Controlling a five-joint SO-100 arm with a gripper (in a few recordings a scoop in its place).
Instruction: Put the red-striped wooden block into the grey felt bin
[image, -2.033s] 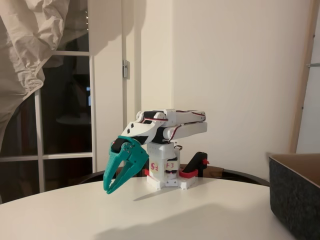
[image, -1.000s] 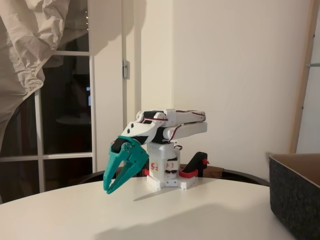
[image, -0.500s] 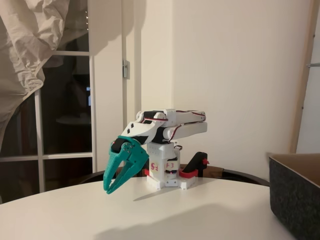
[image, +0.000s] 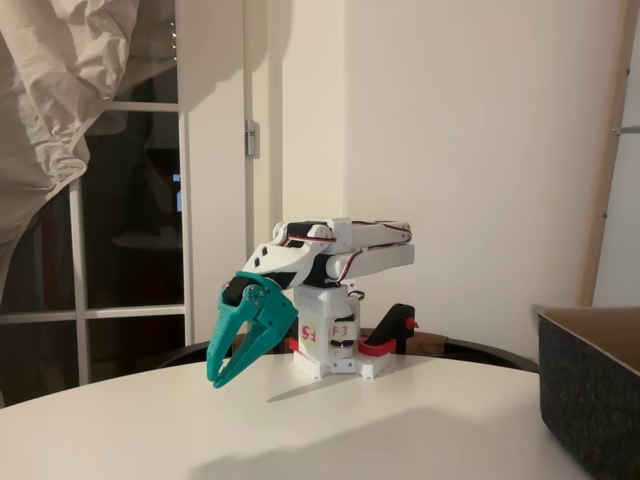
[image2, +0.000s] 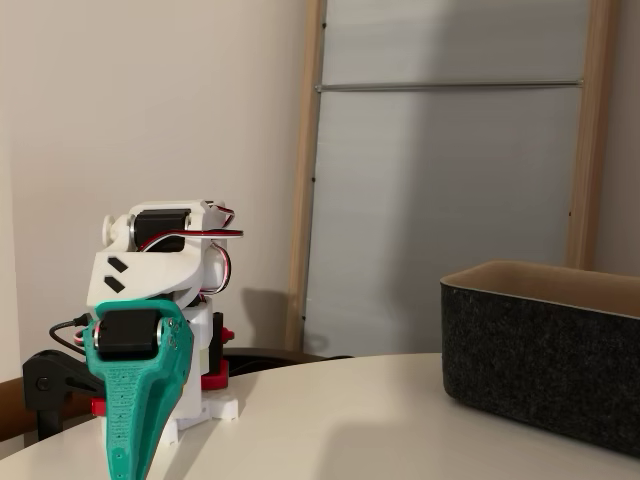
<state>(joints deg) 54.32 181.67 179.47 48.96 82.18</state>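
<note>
Nothing has shifted over the last two seconds: our arm sits folded at rest, so the task hasn't begun. The teal plastic hand (image: 222, 378) points down at the smooth white tabletop (image: 400, 420), fingers slightly parted, grasping nothing. We can't spot the red-striped wooden block anywhere. The grey felt bin (image2: 545, 355), fuzzy and straight-walled, stands well right of the arm.
</note>
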